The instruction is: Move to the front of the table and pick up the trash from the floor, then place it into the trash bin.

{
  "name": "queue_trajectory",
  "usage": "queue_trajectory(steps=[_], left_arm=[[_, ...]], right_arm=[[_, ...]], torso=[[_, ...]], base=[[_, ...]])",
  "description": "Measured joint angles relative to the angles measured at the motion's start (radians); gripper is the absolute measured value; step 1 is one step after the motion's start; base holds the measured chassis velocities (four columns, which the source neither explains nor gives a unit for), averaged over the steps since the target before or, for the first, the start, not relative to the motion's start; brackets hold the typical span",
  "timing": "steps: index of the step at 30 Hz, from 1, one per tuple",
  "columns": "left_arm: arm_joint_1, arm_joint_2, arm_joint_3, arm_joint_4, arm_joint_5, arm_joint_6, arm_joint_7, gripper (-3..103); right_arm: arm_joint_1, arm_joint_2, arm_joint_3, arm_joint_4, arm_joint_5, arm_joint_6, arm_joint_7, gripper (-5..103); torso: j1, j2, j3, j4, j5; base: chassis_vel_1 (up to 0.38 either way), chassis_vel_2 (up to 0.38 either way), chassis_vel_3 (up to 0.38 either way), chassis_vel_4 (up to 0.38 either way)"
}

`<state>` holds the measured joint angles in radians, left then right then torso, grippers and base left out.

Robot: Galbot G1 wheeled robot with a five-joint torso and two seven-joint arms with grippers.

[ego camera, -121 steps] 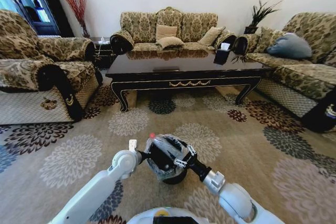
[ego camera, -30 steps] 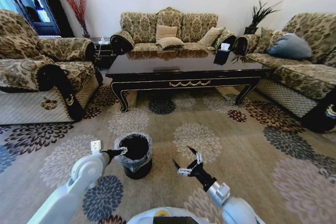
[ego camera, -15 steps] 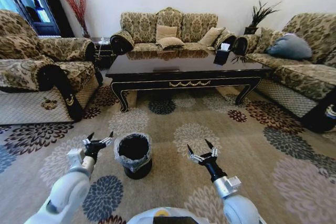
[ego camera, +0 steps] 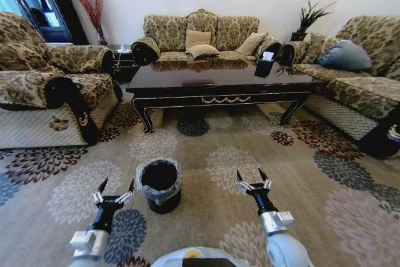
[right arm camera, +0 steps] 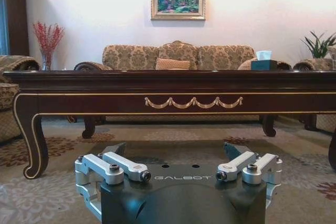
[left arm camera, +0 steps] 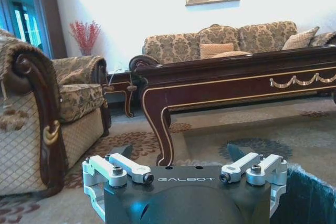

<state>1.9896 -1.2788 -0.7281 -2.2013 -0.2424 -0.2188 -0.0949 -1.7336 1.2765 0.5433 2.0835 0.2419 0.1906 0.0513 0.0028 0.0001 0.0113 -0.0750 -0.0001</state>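
So both arms have pulled back off the bin. Nearest the robot, the left gripper (ego camera: pixel 114 190) sits low on the left over the floor (ego camera: pixel 300 173), fingers spread wide and holding nothing. The right gripper (ego camera: pixel 253 181) mirrors it on the right, fingers also splayed wide and empty. A few seconds ago both were crowded right over the rim with the red-capped bottle there; now they're clear of it on either side.

Between them, just a bit farther out, stands the trash bin (ego camera: pixel 159 187) with its liner bag folded over the rim. My read: the drop is done and the arms are retreating, so the job looks basically finished.

Beyond that is open carpet, and I can't spot any litter lying on it. Then the coffee table (ego camera: pixel 219 79) with its gold scrollwork, well apart from the bin.

What I can't confirm: the bin's inside is just a dark hole from the head view, so the trash isn't actually visible in there. In the left wrist view only a corner of the bin's edge pokes in.
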Motion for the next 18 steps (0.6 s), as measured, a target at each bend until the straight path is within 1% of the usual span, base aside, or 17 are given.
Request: queue_trajectory(steps=[1,2,5,9,18], left_arm=[[0.008,-0.004,0.0,0.007,-0.001,-0.014,0.002,100],[0.008,-0.004,0.0,0.007,-0.001,-0.014,0.002,100],[0.025,-0.008,0.0,0.03,0.007,-0.05,0.003,100],[0.032,-0.007,0.004,0.047,0.01,-0.068,0.002,100],[0.031,-0.008,0.005,0.056,0.022,-0.058,-0.014,100]], right_arm=[[-0.002,0.002,0.001,0.004,-0.006,0.002,-0.003,100],[-0.002,0.002,0.001,0.004,-0.006,0.002,-0.003,100],[-0.002,0.005,0.002,0.014,-0.011,0.004,-0.005,100],[-0.002,0.009,0.001,0.018,-0.014,0.004,-0.007,100],[-0.015,0.018,0.001,0.023,-0.024,0.008,-0.033,100]], torso=[[0.0,0.0,0.0,0.0001,0.0],[0.0,0.0,0.0,0.0001,0.0],[0.0,0.0,0.0,0.0001,0.0001],[0.0,0.0,0.0,0.0002,0.0],[0.0,0.0,0.0,0.0001,0.0001]], base=[[0.0,0.0,0.0,0.0],[0.0,0.0,0.0,0.0],[0.0,0.0,0.0,0.0],[0.0,0.0,0.0,0.0],[0.0,0.0,0.0,0.0]])
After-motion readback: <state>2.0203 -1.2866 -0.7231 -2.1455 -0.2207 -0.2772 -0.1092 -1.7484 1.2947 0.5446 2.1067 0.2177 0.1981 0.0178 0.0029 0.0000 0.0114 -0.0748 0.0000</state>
